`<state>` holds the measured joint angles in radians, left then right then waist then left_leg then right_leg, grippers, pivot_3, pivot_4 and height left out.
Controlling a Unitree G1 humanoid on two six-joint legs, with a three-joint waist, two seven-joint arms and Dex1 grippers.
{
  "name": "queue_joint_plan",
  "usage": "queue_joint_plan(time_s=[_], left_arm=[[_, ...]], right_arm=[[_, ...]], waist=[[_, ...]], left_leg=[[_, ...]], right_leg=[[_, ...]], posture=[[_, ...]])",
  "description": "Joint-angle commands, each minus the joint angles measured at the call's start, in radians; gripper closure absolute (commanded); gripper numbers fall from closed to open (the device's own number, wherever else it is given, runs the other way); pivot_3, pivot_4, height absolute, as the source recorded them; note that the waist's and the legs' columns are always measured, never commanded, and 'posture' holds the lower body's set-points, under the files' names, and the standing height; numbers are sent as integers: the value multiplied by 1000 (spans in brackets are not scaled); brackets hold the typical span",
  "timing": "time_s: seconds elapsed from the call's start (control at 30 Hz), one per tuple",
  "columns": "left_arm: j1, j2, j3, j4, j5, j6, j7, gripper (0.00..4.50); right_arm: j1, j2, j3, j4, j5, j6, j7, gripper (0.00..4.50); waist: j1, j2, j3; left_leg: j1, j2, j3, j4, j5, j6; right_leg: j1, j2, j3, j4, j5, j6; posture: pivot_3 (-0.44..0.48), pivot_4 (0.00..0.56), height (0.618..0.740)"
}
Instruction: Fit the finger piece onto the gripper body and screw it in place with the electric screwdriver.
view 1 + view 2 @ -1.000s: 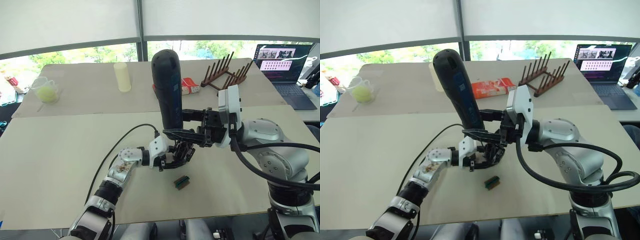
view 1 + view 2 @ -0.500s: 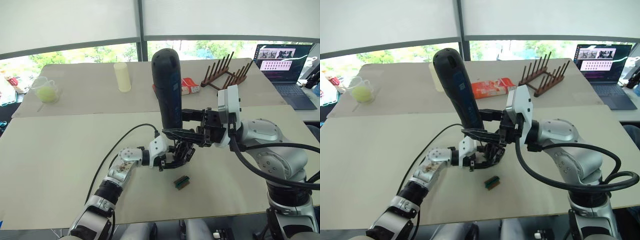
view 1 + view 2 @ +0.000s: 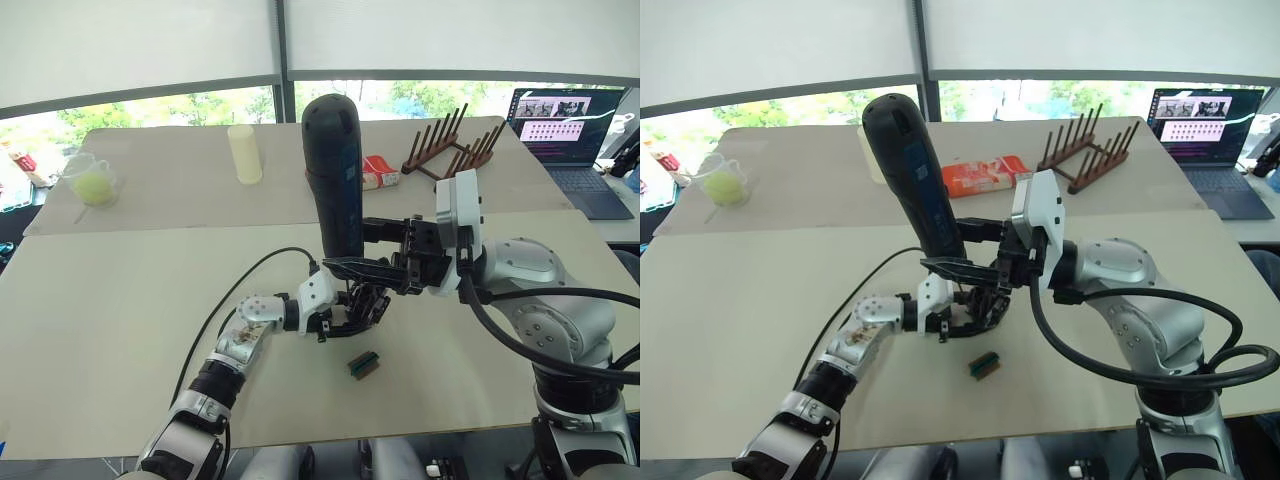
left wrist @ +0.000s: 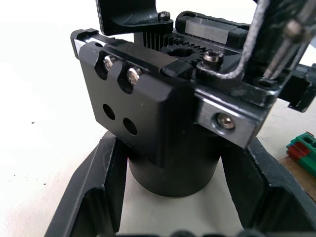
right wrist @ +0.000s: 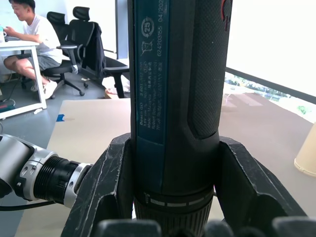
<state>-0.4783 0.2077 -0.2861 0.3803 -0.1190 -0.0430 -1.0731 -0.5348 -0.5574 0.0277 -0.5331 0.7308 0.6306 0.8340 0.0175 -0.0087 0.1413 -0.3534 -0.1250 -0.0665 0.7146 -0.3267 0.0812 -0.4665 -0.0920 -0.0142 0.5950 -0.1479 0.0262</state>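
Observation:
The gripper body point(image 4: 163, 103), a black assembly on a round dark base, stands on the table point(image 3: 120, 300) at its middle. My left gripper point(image 3: 348, 312) is shut on that base, one finger point(image 4: 91, 197) on each side. I cannot tell the finger piece apart from the body. Above it the electric screwdriver point(image 3: 335, 180), a thick black cylinder, stands nearly upright with my right gripper point(image 3: 372, 262) shut on its lower part. Its thin metal bit point(image 4: 285, 47) comes down onto the body's top edge.
A small green-brown block point(image 3: 364, 363) lies just in front of the gripper body. At the back stand a wooden rack point(image 3: 455, 147), a red box point(image 3: 380, 170), a cream cup point(image 3: 244, 152), a measuring cup point(image 3: 93, 182) and a laptop point(image 3: 565, 125). A person point(image 5: 29, 34) sits beyond.
The screwdriver's top has leaned very slightly to the left. Both grippers keep their holds and the gripper body has not moved.

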Motion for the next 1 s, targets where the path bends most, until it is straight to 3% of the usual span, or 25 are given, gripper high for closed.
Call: queue_joint_plan(time_s=[0.03, 1.0], left_arm=[[-16, -2, 0, 0, -5, -8, -2, 2231], [-17, 1, 3, -2, -6, -7, -2, 2231]], right_arm=[[-16, 1, -25, -45, 30, -18, -1, 2605], [25, 4, -15, -12, -23, -51, 17, 2605]], waist=[[0, 0, 0], [0, 0, 0]], left_leg=[[0, 0, 0, 0, 0, 0], [0, 0, 0, 0, 0, 0]], right_leg=[[0, 0, 0, 0, 0, 0], [0, 0, 0, 0, 0, 0]], posture=[[0, 150, 740], [0, 150, 740]])
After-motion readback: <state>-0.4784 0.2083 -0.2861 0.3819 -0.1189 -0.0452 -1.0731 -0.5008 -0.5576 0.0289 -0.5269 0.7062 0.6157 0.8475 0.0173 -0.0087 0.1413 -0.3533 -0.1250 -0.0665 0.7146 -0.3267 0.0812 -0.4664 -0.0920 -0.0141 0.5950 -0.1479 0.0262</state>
